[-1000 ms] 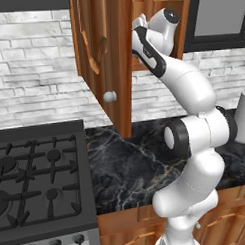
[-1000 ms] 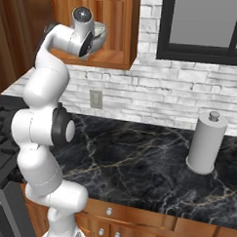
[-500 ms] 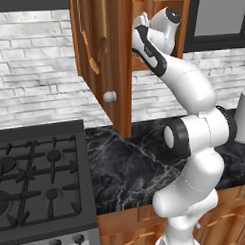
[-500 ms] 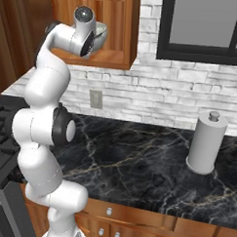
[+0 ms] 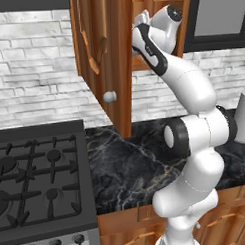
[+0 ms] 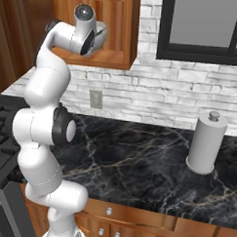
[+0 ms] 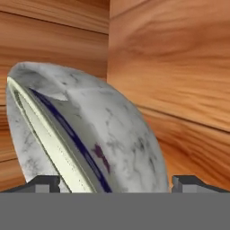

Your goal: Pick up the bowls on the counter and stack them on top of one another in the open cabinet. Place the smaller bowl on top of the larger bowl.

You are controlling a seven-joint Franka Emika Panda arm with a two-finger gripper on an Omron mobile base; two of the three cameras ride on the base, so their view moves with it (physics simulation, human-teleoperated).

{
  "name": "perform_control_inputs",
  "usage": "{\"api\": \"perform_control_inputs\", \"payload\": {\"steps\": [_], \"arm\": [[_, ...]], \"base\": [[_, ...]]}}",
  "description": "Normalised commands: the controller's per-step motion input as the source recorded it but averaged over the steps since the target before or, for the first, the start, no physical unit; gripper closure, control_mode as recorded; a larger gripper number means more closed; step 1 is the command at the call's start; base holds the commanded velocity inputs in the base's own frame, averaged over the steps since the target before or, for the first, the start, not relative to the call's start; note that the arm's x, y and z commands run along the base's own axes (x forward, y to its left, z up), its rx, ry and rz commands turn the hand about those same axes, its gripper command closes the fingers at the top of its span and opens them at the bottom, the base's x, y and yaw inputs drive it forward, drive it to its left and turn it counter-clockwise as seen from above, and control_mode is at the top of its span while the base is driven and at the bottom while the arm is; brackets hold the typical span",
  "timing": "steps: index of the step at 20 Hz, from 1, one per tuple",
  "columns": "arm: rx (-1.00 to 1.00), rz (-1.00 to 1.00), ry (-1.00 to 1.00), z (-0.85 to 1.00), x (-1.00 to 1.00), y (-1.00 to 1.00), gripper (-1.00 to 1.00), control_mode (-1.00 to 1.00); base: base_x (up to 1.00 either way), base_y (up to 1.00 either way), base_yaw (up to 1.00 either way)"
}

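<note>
Inside the open cabinet (image 6: 101,59) the larger bowl (image 7: 112,121) rests on the shelf, speckled grey-white. A cream edge, the smaller bowl (image 7: 47,141), shows nested inside its rim. My gripper (image 7: 117,186) is open, and its fingertips (image 7: 42,182) stand on either side of the bowls without closing on them. From the right base view the larger bowl (image 6: 100,33) peeks out behind my hand at the cabinet opening. In the left base view my hand (image 5: 143,28) reaches in behind the cabinet door (image 5: 105,60). The black marble counter (image 6: 138,160) lies below.
The open door with its round silver knob (image 5: 109,97) hangs just left of my arm. A black gas stove (image 5: 36,182) sits to the left on the counter line. A grey cylinder (image 6: 205,144) stands on the counter at right, under a dark window (image 6: 207,26).
</note>
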Motion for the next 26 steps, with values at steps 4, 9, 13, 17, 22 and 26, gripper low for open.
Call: {"api": "perform_control_inputs", "payload": {"steps": [4,9,13,17,22,26], "arm": [[0.00,0.00,0.00,0.18,0.00,0.00,-1.00,-1.00],[0.00,0.00,0.00,0.20,0.00,0.00,-1.00,-1.00],[0.00,0.00,0.01,0.13,0.00,0.00,-1.00,-1.00],[0.00,0.00,0.02,0.02,0.00,0.00,-1.00,-1.00],[0.00,-0.03,0.02,-0.02,-0.11,0.00,-1.00,-1.00],[0.00,-0.04,0.01,-0.06,-0.13,0.00,-1.00,-1.00]], "base": [[0.00,0.00,0.00],[0.00,0.00,0.00],[0.00,0.00,0.00],[0.00,0.00,0.00],[0.00,0.00,0.00],[0.00,0.00,0.00]]}}
